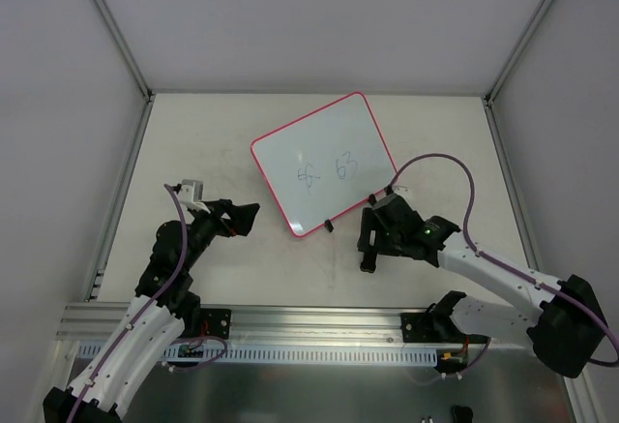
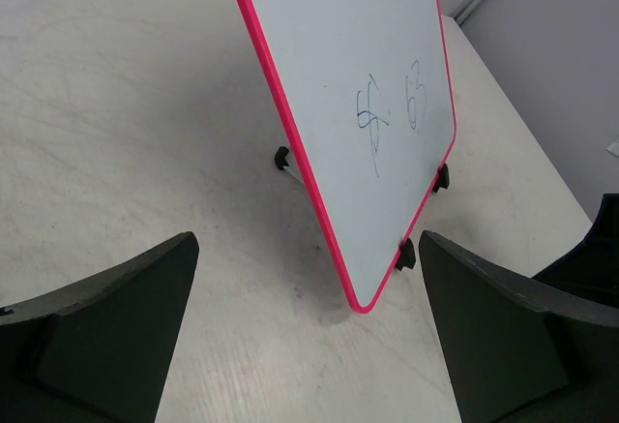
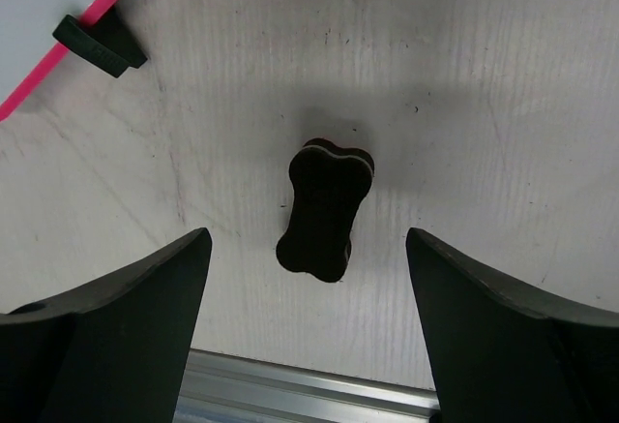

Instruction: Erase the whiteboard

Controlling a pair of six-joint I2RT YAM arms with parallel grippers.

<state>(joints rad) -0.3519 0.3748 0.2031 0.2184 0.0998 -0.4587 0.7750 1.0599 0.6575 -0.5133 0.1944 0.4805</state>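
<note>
Right end effector (image 3: 308, 241) poised above eraser (image 3: 325, 212), jaws apart.

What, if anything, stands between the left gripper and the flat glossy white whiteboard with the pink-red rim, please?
Nothing visible does: only bare pale table lies between the open left gripper and the whiteboard. The small black eraser block lies apart, below the right gripper.

White links with black joints on left arm (image 1: 135, 321) and right arm (image 1: 493, 273); a purple cable (image 1: 471, 196) runs along each. The left pincer (image 1: 249, 218) and right pincer (image 1: 367, 252) are matte black with thick wedge fingers (image 3: 106, 336). A green light (image 1: 427, 232) shows at the right wrist.
</note>
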